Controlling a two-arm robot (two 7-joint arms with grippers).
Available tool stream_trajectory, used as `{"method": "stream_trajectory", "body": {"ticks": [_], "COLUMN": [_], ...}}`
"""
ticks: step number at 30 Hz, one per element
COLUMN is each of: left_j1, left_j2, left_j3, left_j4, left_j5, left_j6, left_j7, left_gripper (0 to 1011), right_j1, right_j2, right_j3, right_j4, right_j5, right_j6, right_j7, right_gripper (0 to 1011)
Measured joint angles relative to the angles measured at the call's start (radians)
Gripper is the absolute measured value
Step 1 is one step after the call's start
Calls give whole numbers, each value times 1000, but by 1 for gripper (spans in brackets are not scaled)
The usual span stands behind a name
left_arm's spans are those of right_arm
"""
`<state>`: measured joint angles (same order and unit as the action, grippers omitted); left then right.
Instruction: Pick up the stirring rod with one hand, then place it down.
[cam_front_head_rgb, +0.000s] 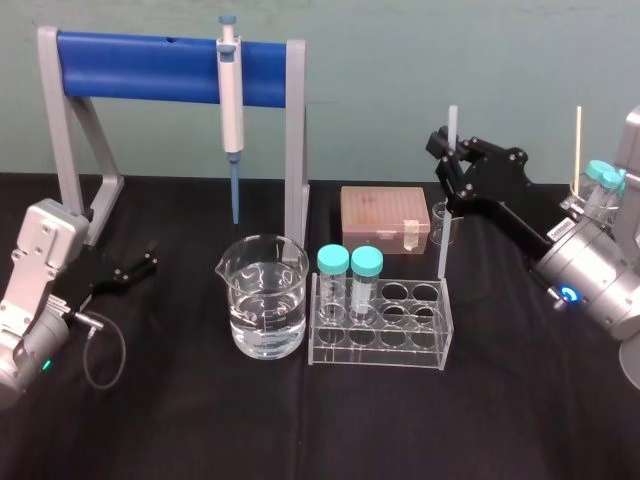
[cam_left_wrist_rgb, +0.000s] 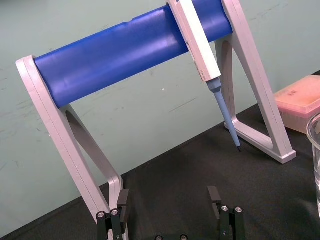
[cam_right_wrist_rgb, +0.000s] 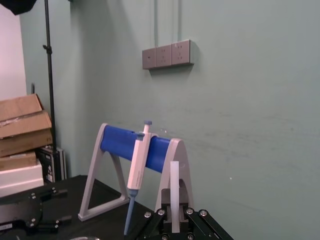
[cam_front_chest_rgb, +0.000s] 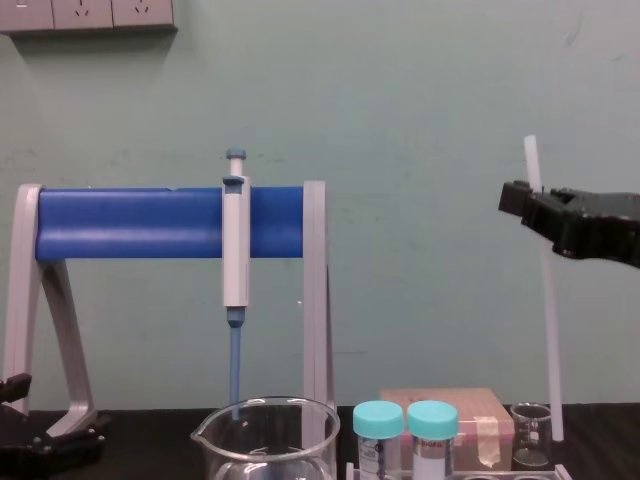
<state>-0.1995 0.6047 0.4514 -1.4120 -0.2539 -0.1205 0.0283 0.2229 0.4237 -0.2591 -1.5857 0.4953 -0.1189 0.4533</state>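
A long, thin, translucent white stirring rod (cam_front_head_rgb: 445, 200) stands nearly upright over the black-covered table (cam_front_head_rgb: 300, 430). It is pinched near its upper end between the two flat fingers of the black right gripper (cam_front_head_rgb: 453, 158), whose jaws are closed tight on it. A short length of rod pokes out above them. The rod's lower end hangs just beside a small glass beaker (cam_front_head_rgb: 452, 232), near the clear acrylic tube rack (cam_front_head_rgb: 380, 345); whether it touches the table cannot be told. At far left, the black left gripper (cam_front_head_rgb: 145, 262) sits low near the grey-and-blue pipette stand (cam_front_head_rgb: 170, 65), jaws wide apart, holding nothing.
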Motion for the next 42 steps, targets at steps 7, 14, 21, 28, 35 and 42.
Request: {"method": "stream_trajectory", "body": {"ticks": [7,14,21,28,35,42], "left_j1": [0,0,0,0,0,0], "left_j2": [0,0,0,0,0,0], "left_j3": [0,0,0,0,0,0], "left_j4": [0,0,0,0,0,0], "left_j5": [0,0,0,0,0,0], "left_j6": [0,0,0,0,0,0], "left_j7": [0,0,0,0,0,0], "left_gripper": [1000,1000,1000,1000,1000,1000], "right_j1": [0,4,15,31,47,57], "right_j2": [-16,-42,-57,-71,-84,-92], "right_j3": [-14,-11,-8,-12,-18,-27], "right_j4": [56,114,140,174,212,241], "right_j5": [-39,-29,-13,-10,-4,0], "right_j6": [-59,-91,-98,-102,-103,-96], "right_j7": [1,22,37,42,53,59], "right_gripper": [72,72,72,72,72,72]}}
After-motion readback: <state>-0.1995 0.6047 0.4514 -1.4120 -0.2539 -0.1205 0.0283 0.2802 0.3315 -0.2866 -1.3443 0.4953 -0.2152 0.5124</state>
